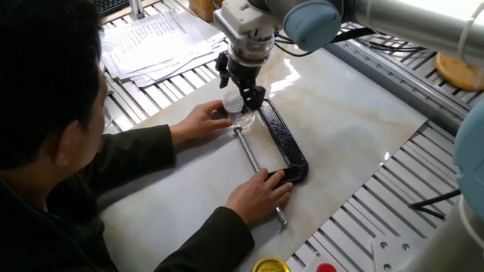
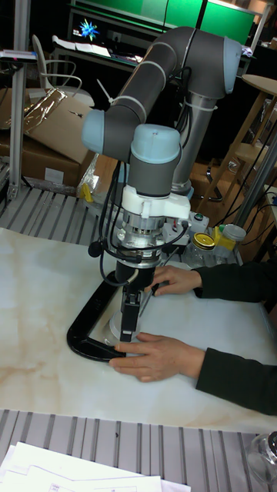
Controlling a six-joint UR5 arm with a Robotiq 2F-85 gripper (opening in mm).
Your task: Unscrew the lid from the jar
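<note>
A tiny clear jar point(image 1: 242, 119) leans on the marble tabletop point(image 1: 355, 113), its axis tilted, at the open end of a black C-clamp point(image 1: 283, 143). Its whitish lid point(image 1: 233, 103) faces up, below the gripper's point(image 1: 240, 98) open jaws. A person's hand point(image 1: 203, 119) touches the jar's side; another hand point(image 1: 261, 195) holds the clamp's frame, both crowding the gripper.

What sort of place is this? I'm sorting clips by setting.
Probably a robotics lab: a robot arm works at a marble-topped table on metal rails, with a monitor and cardboard boxes behind.
</note>
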